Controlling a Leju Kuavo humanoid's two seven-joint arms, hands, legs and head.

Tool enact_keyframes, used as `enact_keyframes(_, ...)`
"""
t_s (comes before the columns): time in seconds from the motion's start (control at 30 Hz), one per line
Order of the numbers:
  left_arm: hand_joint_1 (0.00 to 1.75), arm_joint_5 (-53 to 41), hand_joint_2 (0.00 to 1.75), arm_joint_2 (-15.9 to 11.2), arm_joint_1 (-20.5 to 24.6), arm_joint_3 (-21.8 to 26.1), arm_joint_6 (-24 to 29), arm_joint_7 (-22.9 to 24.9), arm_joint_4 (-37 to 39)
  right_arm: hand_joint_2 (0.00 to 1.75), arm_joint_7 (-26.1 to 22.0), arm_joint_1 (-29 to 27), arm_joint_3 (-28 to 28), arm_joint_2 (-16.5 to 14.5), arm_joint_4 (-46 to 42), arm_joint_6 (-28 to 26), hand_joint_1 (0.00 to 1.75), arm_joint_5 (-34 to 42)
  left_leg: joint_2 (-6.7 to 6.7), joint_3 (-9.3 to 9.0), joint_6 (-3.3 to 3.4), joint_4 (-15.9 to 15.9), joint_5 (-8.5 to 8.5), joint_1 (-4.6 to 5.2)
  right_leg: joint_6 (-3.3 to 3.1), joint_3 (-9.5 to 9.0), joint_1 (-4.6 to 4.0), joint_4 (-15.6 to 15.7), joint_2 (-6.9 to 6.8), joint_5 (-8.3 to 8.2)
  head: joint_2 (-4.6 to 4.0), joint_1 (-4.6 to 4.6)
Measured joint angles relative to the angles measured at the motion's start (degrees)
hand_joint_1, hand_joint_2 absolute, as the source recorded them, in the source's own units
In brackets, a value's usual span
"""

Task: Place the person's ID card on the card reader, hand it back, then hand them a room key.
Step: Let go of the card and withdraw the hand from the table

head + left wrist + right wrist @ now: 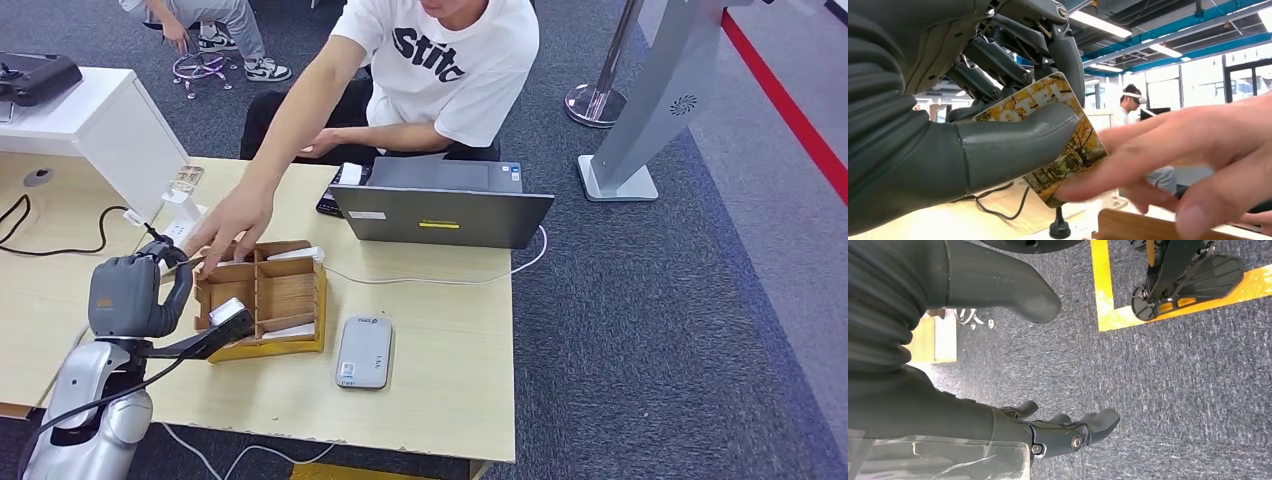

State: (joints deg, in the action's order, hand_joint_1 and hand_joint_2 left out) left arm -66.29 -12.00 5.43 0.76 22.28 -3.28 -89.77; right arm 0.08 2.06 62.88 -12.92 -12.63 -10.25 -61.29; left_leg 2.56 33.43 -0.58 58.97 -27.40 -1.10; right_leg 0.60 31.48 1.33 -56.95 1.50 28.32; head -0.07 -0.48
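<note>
Here the wooden organizer [262, 300] holds white cards [296, 254] in compartments.

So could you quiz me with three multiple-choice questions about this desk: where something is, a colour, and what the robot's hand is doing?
1. Where does the grey card reader lie?
A. on the laptop
B. on the table beside the wooden box
C. on the floor

2. What colour is the person's T-shirt?
A. white
B. red
C. green

3. What is the left hand doing?
A. hanging with nothing in it
B. pressing the laptop
C. holding a room key

Answers: 1 B, it sits on the table next to the wooden box. 2 A, white with dark lettering. 3 C, the thumb pins the room key, and the person's hand touches its edge.
</note>
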Motion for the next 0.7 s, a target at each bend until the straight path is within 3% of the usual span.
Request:
enact_keyframes(0.23,1.75,-0.3,1.75,0.0,0.1,0.0,0.0,0.1,0.0,1.75,0.2,0.0,0.0,0.0,0.0,0.0,0.0,0.0,-0.02,0.0,0.0,0.0,0.0,0.0,0.0,0.01,0.0,0.0,0.03,0.0,0.0,0.0)
enact_keyframes(0.27,1.43,-0.3,1.75,0.0,0.1,0.0,0.0,0.1,0.0,1.75,0.2,0.0,0.0,0.0,0.0,0.0,0.0,0.0,-0.03,0.0,0.0,0.0,0.0,0.0,0.0,0.01,0.0,0.0,0.05,0.0,0.0,0.0)
enact_keyframes(0.37,0.12,-0.3,1.75,0.0,0.1,0.0,0.1,0.1,0.0,1.75,0.2,0.0,0.0,0.0,0.0,0.0,0.0,0.0,-0.04,0.0,0.0,0.0,-0.01,0.0,0.0,0.03,0.0,0.0,0.08,0.0,0.0,0.0)
enact_keyframes(0.4,0.0,-0.2,1.75,0.0,0.1,0.0,0.1,0.1,0.0,1.75,0.3,0.0,0.0,0.0,0.0,0.0,0.0,0.0,-0.04,0.01,0.0,0.0,-0.01,0.0,0.0,0.03,0.0,0.0,0.08,0.0,0.0,0.0)
enact_keyframes(0.7,0.0,1.9,1.75,0.1,-0.1,0.2,2.1,-1.2,-1.3,1.75,0.2,0.1,0.0,0.0,0.0,0.0,0.0,0.0,-0.02,0.01,0.0,0.0,0.0,0.0,0.0,0.01,0.0,0.0,0.03,0.0,0.0,0.0)
